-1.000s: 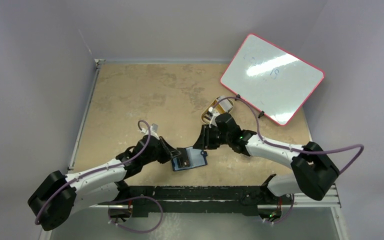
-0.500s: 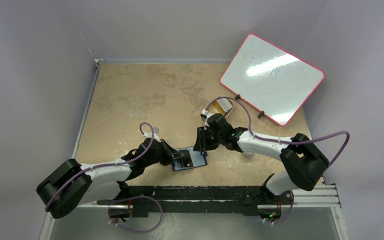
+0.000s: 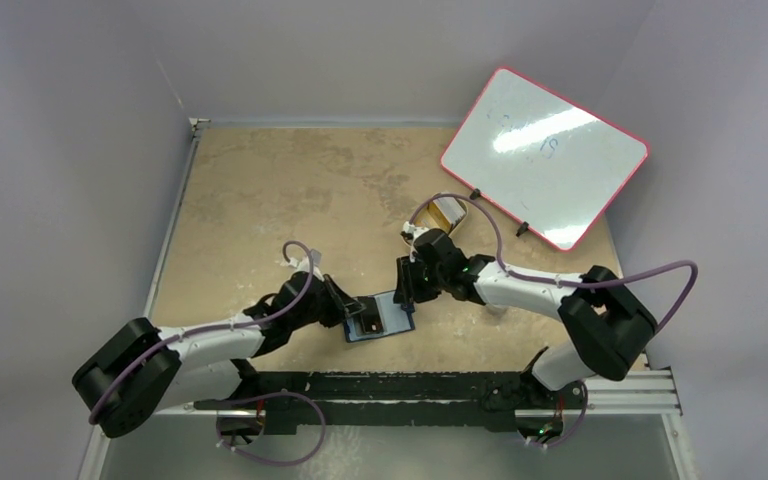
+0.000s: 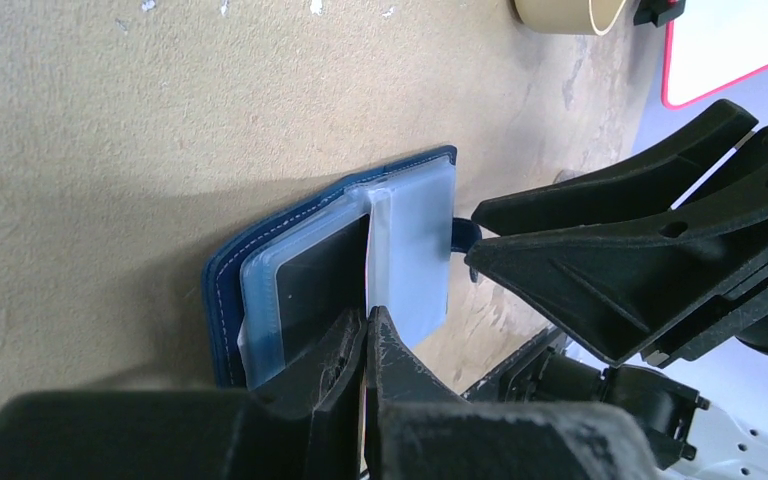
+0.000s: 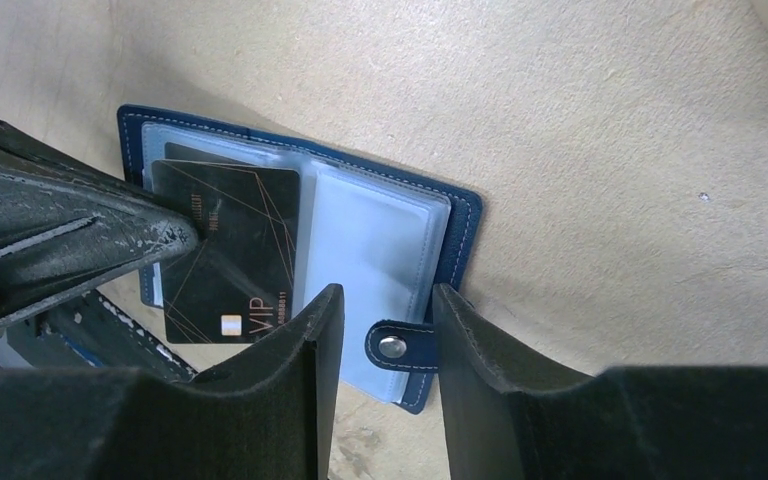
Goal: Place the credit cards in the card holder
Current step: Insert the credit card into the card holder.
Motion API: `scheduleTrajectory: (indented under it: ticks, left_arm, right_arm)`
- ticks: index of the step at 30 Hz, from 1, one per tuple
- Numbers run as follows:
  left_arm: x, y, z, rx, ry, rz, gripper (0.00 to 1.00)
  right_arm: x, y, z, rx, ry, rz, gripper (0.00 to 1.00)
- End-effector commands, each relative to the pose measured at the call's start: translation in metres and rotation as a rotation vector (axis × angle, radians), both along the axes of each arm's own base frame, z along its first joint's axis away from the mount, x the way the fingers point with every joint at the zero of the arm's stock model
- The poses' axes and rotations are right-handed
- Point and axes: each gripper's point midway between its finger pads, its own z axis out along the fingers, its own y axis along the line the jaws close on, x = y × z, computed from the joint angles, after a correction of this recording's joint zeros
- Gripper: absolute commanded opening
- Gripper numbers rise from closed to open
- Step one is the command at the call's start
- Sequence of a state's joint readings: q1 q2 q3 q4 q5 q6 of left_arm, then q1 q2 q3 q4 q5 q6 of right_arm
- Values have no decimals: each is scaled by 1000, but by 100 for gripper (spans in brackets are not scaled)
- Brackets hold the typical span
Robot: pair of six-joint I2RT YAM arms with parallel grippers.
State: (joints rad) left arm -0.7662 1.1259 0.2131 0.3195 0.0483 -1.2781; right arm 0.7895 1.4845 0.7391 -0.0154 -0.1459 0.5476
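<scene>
card holder (image 5: pixel 463 228) lies open; left gripper (image 4: pixel 368 322) closed at black card (image 5: pixel 235 250); right gripper (image 5: pixel 388 300) half-open, empty

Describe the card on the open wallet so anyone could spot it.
On the mottled tan table, front and centre, lies an open navy folding card holder. On its left page sits a thin black rectangular card; gold lines and "VIP" distinguish it from the clear plastic sleeve alongside.

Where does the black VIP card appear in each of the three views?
Top external: black VIP card, lower centre.
Left wrist: left of centre, seen obliquely.
Right wrist: left of centre, gold lines visible.
Shared landmark: navy card holder beneath it.
</scene>
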Motion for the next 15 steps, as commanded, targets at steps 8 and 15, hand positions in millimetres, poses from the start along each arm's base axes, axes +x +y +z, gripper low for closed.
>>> scheduleTrajectory:
  ticks: [8, 15]
  left_arm:
    - [16, -17, 8, 8, -63, -51, 0]
    - [12, -17, 0, 22, -32, -59, 0]
  right_arm:
    - [1, -7, -14, -42, -14, 8, 39]
    - [0, -7, -19, -35, -1, -10, 38]
